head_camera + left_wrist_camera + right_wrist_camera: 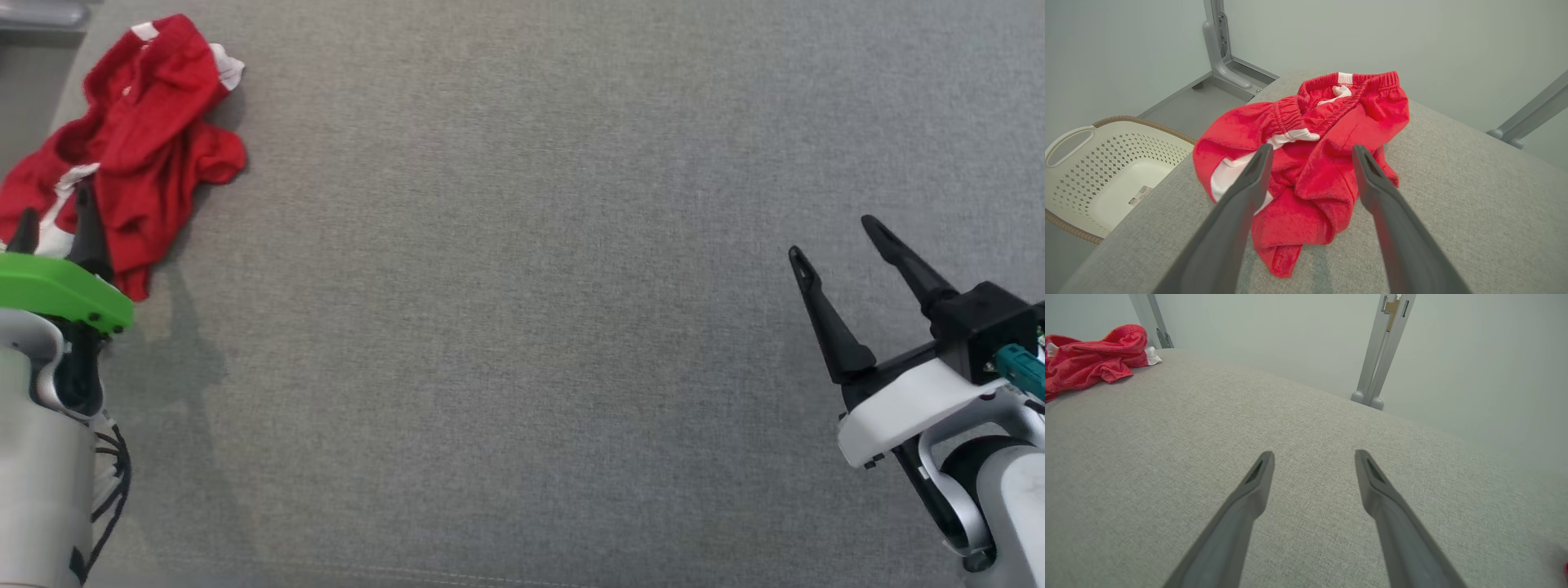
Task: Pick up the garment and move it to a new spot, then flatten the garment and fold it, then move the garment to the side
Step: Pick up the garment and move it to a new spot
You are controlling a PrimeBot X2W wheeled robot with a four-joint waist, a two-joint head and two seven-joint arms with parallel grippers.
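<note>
Garment [131, 139], red with white stripes, lies crumpled on the grey table [522, 327], just ahead of the left gripper [1312, 150]. This gripper's two fingers stand spread wide, not closed on the cloth. Their tips are over its near part, and I cannot tell if they touch it. The right gripper [833, 237] is well apart from the garment, its fingers also spread, over bare table. A white basket [1106, 171] stands left of the left fingers, below the table edge.
</note>
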